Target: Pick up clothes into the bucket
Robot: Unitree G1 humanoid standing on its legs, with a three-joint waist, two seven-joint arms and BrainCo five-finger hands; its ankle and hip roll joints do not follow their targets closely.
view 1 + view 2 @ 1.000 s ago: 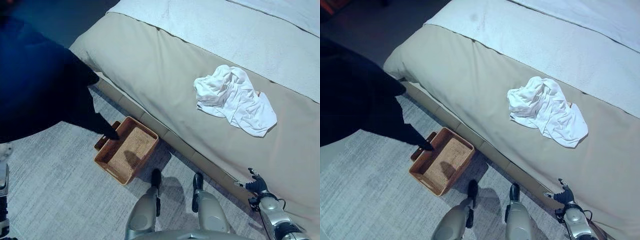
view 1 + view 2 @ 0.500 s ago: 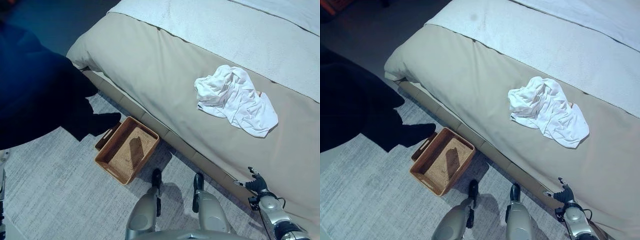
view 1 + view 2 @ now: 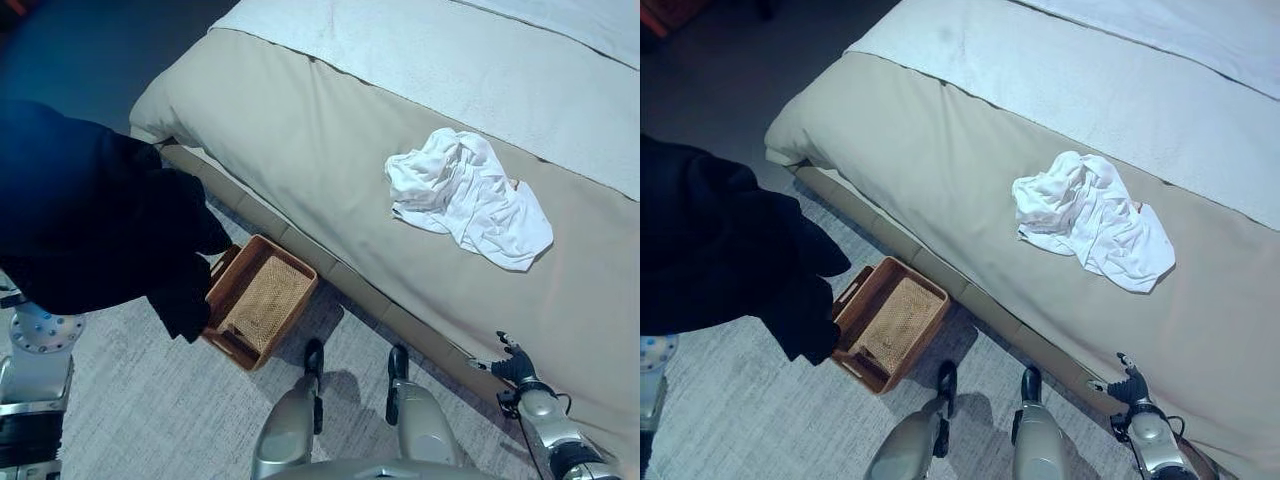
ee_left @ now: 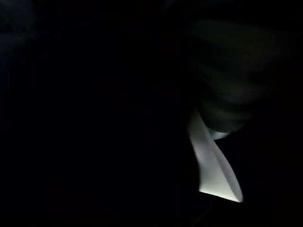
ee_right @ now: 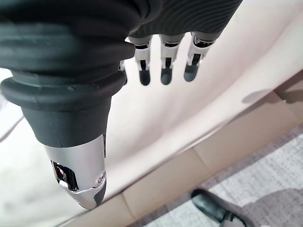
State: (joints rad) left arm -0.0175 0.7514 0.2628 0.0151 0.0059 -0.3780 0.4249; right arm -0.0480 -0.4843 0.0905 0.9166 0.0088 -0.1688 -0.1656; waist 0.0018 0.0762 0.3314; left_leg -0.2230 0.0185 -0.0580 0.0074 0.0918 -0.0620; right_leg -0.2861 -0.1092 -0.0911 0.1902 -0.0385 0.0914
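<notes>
A dark garment hangs in a bunched mass at the left of the head views, and its lower edge now droops over the near-left corner of the basket. A second ago its tip only touched the basket's left handle; half a second ago it had drawn back to the basket's upper left. Since then it has come lower and further across, covering the left rim. The basket itself has stayed on the grey rug, just beside the bed.

This suggests the garment is being brought over the basket for release, though most of the cloth is not yet above the opening.

The left robot hand is buried in the garment. Its wrist view is almost wholly black cloth with one pale sliver, so its fingers cannot be told as open or closed. The left arm rises from the lower left, under the cloth.

The right robot hand hangs idle at the lower right, near the bed's edge. Its fingers are straight and relaxed and hold nothing.

The dark garment's long axis runs from the upper left down toward the lower right, and its narrowing tail points at the basket. The basket is a woven brown rectangle whose long axis runs from the lower left toward the upper right, angled toward the bed.

A white garment lies crumpled on the beige bedcover, well apart from both hands, stretched from the upper left to the lower right. It is still to be collected.
</notes>
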